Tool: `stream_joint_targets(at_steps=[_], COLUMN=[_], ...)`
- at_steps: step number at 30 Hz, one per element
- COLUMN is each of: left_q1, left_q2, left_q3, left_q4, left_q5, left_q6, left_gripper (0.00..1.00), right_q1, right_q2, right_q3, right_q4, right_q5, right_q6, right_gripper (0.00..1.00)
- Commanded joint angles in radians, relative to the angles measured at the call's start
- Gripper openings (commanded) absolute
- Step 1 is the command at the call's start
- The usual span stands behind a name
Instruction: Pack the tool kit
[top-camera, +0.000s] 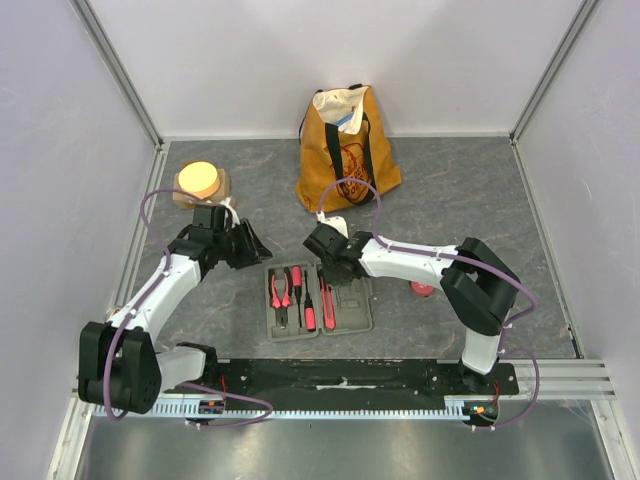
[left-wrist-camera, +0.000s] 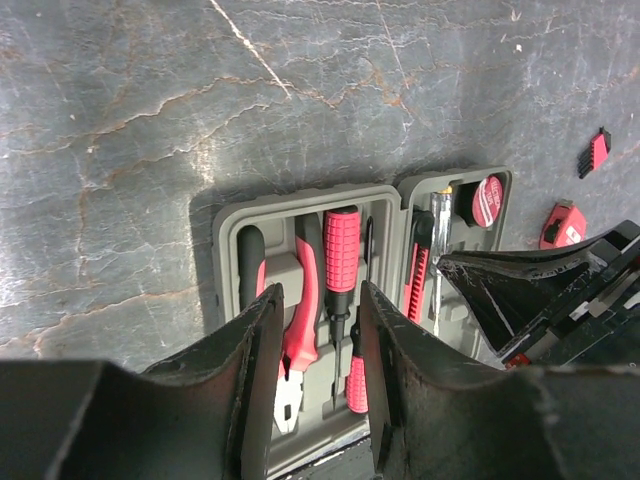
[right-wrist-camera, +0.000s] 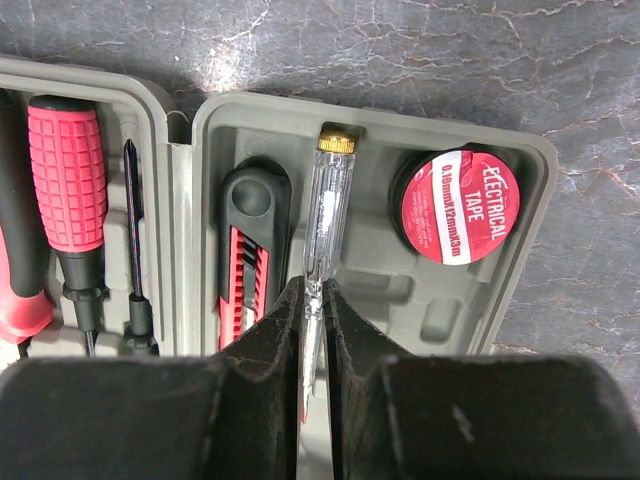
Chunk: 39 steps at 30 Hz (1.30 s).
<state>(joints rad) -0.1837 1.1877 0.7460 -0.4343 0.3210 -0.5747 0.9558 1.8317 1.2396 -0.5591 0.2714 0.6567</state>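
The grey tool case (top-camera: 355, 322) lies open near the table's front. In the left wrist view its left half (left-wrist-camera: 228, 240) holds red-handled pliers (left-wrist-camera: 300, 320) and a red screwdriver (left-wrist-camera: 341, 250). My left gripper (left-wrist-camera: 318, 300) hovers open and empty above them, left of the case in the top view (top-camera: 250, 245). My right gripper (right-wrist-camera: 313, 290) is shut on a clear tester screwdriver (right-wrist-camera: 328, 200), which lies along the right half (right-wrist-camera: 520, 200) between the knife (right-wrist-camera: 250, 250) and the electrical tape (right-wrist-camera: 460, 207). The right gripper also shows in the top view (top-camera: 340, 275).
A red tape measure (top-camera: 422, 289) lies on the table right of the case, also in the left wrist view (left-wrist-camera: 563, 225), with a small red-and-black piece (left-wrist-camera: 597, 152) beyond it. The mustard tote bag (top-camera: 345, 150) stands at the back. The yellow-topped block (top-camera: 200, 180) sits back left.
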Motion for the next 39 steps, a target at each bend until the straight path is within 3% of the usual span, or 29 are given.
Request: stream_joint_targets(at_steps=[1, 12, 23, 27, 31, 39], left_q1=[-0.005, -0.057, -0.174, -0.180, -0.180, -0.178], left_q2=[0.032, 0.102, 0.216, 0.227, 0.213, 0.116], left_q3=[0.042, 0.104, 0.176, 0.196, 0.226, 0.231], left_q4=[0.058, 0.069, 0.075, 0.074, 0.039, -0.017], left_q5=[0.073, 0.107, 0.135, 0.129, 0.090, -0.042], left_q6=[-0.013, -0.008, -0.024, -0.034, -0.024, 0.001], left_gripper=[0.43, 0.43, 0.41, 0.41, 0.41, 0.43], right_q1=[0.005, 0.004, -0.005, -0.005, -0.008, -0.045], right_q2=[-0.032, 0.032, 0.092, 0.040, -0.008, -0.144], right_q3=[0.003, -0.063, -0.141, -0.112, 0.003, 0.164], right_q4=[-0.015, -0.005, 0.027, 0.041, 0.019, -0.080], right_q5=[0.029, -0.060, -0.115, -0.049, 0.035, 0.245], right_q6=[0.017, 0.076, 0.126, 0.120, 0.112, 0.149], right_gripper=[0.18, 0.00, 0.00, 0.00, 0.07, 0.32])
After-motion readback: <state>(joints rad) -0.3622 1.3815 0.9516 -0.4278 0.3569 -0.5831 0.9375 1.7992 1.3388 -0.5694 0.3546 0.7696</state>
